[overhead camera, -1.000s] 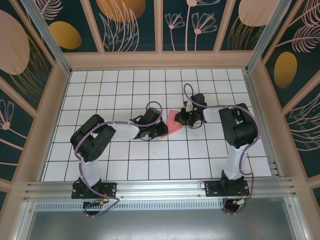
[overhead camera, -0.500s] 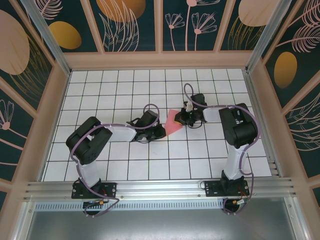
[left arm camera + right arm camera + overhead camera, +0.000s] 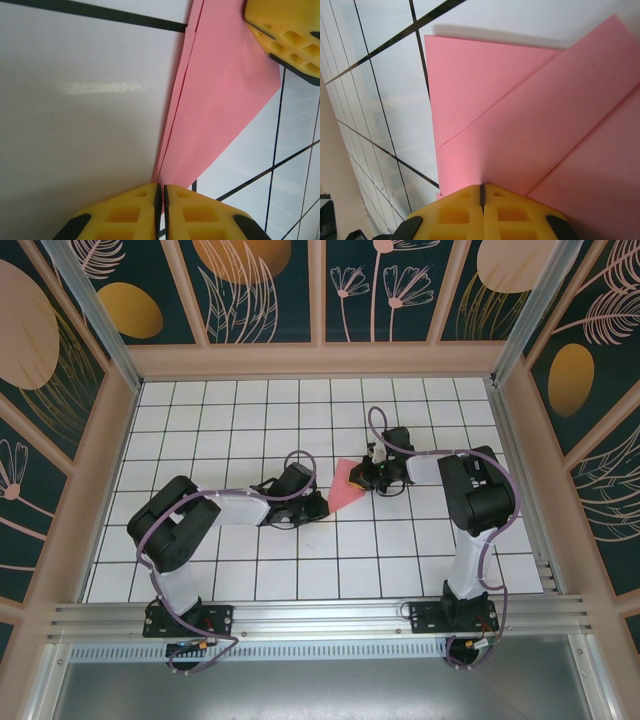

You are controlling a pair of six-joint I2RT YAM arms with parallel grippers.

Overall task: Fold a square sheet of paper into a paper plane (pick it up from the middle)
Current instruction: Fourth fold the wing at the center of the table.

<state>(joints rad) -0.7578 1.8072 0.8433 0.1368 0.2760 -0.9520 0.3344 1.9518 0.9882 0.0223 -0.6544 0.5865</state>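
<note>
The pink paper [image 3: 347, 483] lies folded into a pointed shape near the middle of the white gridded board [image 3: 250, 420]. My left gripper [image 3: 322, 504] is at its lower-left tip. In the left wrist view its yellow fingers [image 3: 125, 212] are pinched together on the tip of the paper [image 3: 220, 100], where layered edges run along the fold. My right gripper [image 3: 366, 478] sits at the paper's right side. In the right wrist view it [image 3: 481, 192] is shut, its tips resting on the flat paper [image 3: 530, 125]. One of its fingers [image 3: 287, 30] shows on the paper's far corner in the left wrist view.
Wooden frame walls with dark floral panels enclose the board on three sides. A metal rail [image 3: 320, 618] carrying both arm bases runs along the near edge. The right arm's elbow [image 3: 478, 490] stands right of the paper.
My left gripper has drawn back to the left along the paper to its tip, uncovering more of it. The left elbow swung left. The right gripper has stayed put.
</note>
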